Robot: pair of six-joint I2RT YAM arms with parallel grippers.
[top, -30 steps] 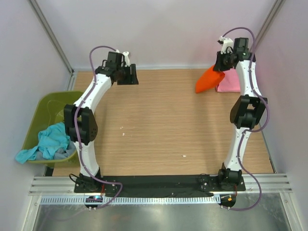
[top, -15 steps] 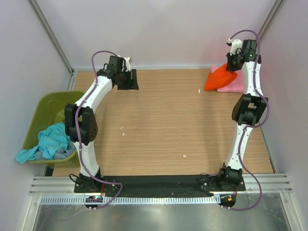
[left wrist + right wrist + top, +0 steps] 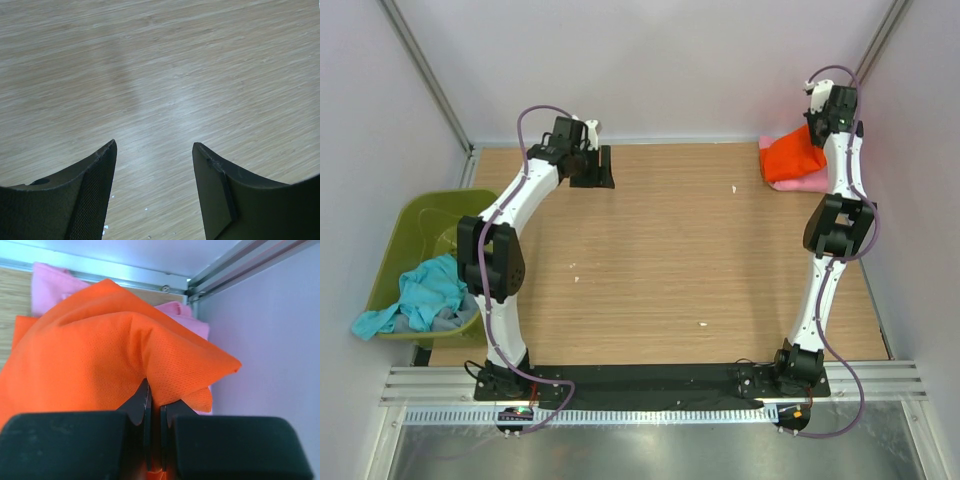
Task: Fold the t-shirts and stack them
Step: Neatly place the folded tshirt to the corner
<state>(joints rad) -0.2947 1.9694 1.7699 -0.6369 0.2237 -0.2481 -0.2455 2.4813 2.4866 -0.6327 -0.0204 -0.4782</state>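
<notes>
The folded bright orange t-shirt [image 3: 792, 158] lies over the pale pink t-shirt [image 3: 803, 183] at the table's far right corner. My right gripper [image 3: 817, 137] is shut on a fold of the orange t-shirt [image 3: 100, 355], with the pink t-shirt [image 3: 50, 280] showing behind and beside it. My left gripper [image 3: 592, 168] is open and empty above bare wood at the far left; its fingers [image 3: 95, 180] frame only tabletop. A teal t-shirt [image 3: 415, 295] lies crumpled in the olive-green tub [image 3: 405, 225].
The tub stands off the table's left edge. The right wall and back rail [image 3: 125, 275] are close to my right gripper. A few white specks [image 3: 703, 323] lie on the wooden table [image 3: 670, 260].
My right gripper has carried the orange t-shirt right and back, from hanging beside the pink one to lying over it. My left gripper has shifted slightly right.
</notes>
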